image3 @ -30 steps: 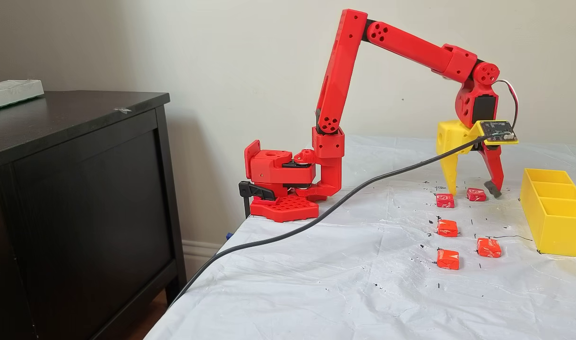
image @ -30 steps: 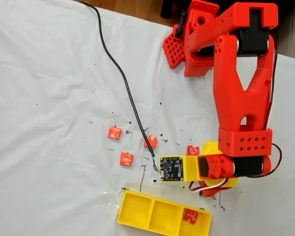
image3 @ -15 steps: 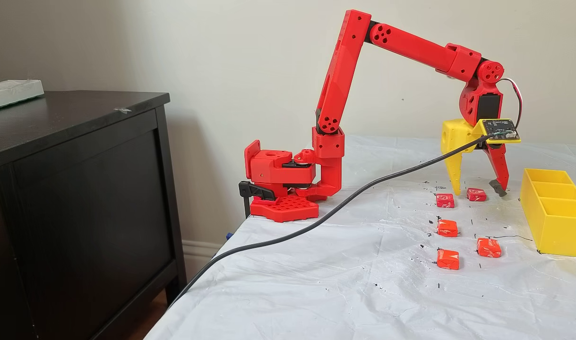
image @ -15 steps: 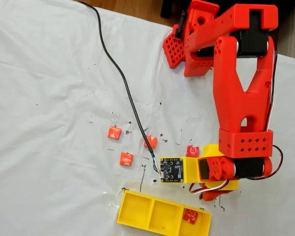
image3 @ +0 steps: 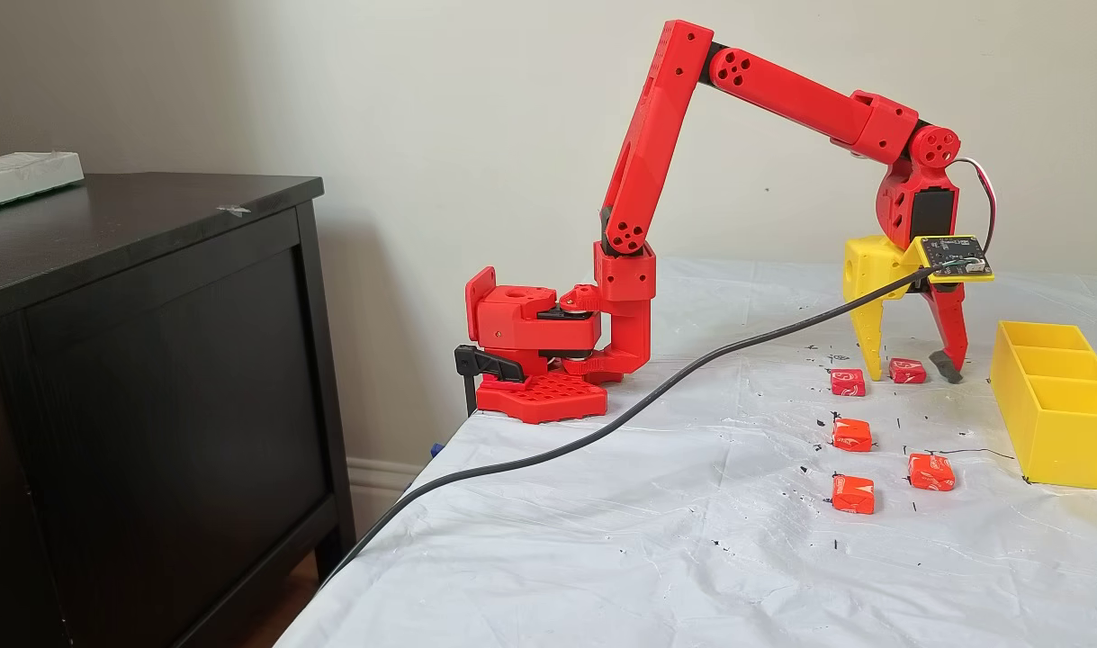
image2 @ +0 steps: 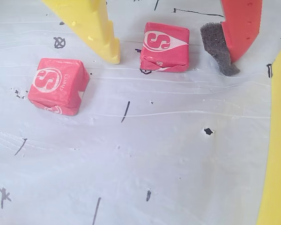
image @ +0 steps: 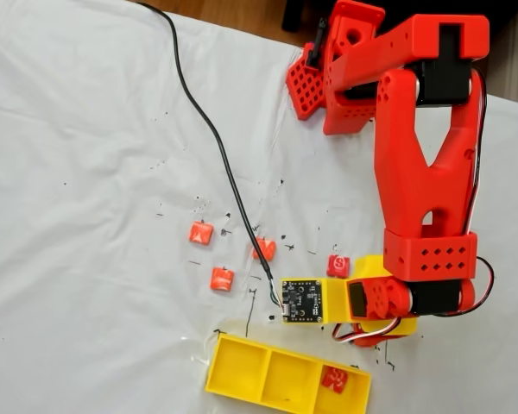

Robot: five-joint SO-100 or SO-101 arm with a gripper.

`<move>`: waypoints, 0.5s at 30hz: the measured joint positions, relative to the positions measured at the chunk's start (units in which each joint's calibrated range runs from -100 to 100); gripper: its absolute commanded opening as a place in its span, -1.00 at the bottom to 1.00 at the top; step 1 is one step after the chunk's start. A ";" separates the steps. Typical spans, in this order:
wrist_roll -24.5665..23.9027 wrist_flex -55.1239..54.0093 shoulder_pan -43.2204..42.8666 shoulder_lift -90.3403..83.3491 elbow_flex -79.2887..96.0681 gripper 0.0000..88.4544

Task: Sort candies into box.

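Since a second ago the pincer [image2: 171,49] has sunk to the cloth and now straddles a dark red sweet [image2: 165,46], its jaws apart; the yellow finger [image2: 96,28] stands just left of it in the wrist view, the padded red finger [image2: 239,26] further off on the right; closing unevenly could shove the sweet sideways; a second sweet [image2: 57,85] lies just outside, and the box [image3: 1052,396] waits nearby, one sweet [image: 334,378] already in its end compartment.

Glossy wrapped candies [image2: 164,47] on a crinkled white plastic sheet [image2: 131,159]; smooth yellow plastic box [image3: 1052,396].
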 measured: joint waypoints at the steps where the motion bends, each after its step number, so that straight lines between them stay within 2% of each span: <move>1: 0.00 0.00 0.00 0.00 0.00 -0.98; 10: -0.93 0.24 -0.33 -0.25 -0.09 -1.00; 15: -0.93 3.77 0.33 -3.65 0.00 -1.00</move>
